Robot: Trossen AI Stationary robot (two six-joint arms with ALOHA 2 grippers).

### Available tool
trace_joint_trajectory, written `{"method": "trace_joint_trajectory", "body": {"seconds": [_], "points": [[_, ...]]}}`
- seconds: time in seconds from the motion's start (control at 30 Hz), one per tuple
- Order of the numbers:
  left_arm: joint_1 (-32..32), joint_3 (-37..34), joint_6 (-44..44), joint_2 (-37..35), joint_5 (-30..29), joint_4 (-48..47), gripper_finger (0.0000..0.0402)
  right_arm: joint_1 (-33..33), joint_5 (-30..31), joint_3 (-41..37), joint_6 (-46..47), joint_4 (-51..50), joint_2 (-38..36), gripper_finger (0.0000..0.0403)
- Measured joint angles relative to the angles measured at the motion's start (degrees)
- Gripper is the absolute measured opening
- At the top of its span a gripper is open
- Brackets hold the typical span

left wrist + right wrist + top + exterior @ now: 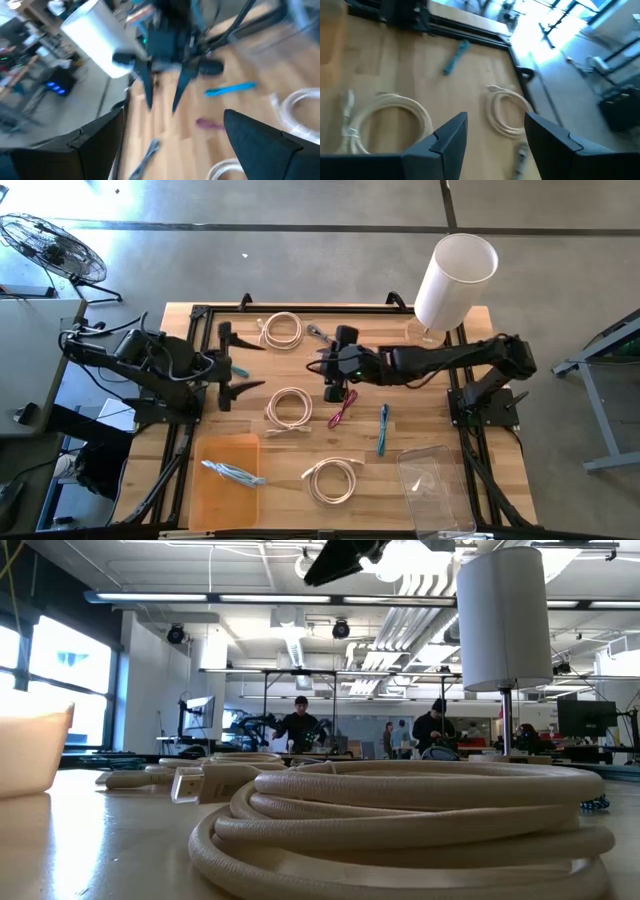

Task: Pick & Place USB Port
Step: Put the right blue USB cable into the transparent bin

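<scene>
Several USB cables lie flat on the wooden table. Three are cream coils: one by the far edge (282,330) (507,115), one mid-table (290,407) (385,120), one near the front (335,478) (400,815). A pink cable (341,410) (207,123), a blue cable (383,428) (230,89) and a grey cable (318,333) (147,152) lie loose. My right gripper (334,392) (162,95) (492,135) is open, above mid-table beside the pink cable's far end. My left gripper (232,370) (172,120) waits open at the table's left.
An orange tray (215,490) at the near left holds a blue-white cable (232,472). A clear bin (435,485) sits at the near right. A white cylinder on a stand (455,280) (505,620) rises at the far right. People stand in the room beyond (300,725).
</scene>
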Motion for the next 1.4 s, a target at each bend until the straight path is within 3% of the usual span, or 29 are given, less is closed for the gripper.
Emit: {"method": "trace_joint_trajectory", "body": {"seconds": [0.2, 0.53, 1.07, 1.2, 1.4], "points": [[0.0, 0.0, 2.52, 0.16, -2.1, -1.6, 0.034, 1.39, 1.96, 0.0, 1.56, -2.52, -4.88, 0.0184], [0.02, -0.02, 7.07, 0.87, -1.86, -0.88, 0.034, 2.54, 1.61, 0.0, 2.0, -4.05, -6.0, 0.0183], [0.0, -0.02, 11.5, 0.83, 9.35, 3.89, 0.0334, 2.56, 1.28, 0.0, 6.03, -5.17, -5.98, 0.0181], [0.0, -0.02, 11.51, 0.48, 11.18, 5.37, 0.0292, 2.58, 1.23, 0.0, 6.25, -5.62, -5.98, 0.0181], [0.0, -0.02, 11.94, -0.61, 10.36, 6.56, 0.0177, 2.58, 1.22, 0.0, 6.96, -6.95, -5.95, 0.0181]]}}
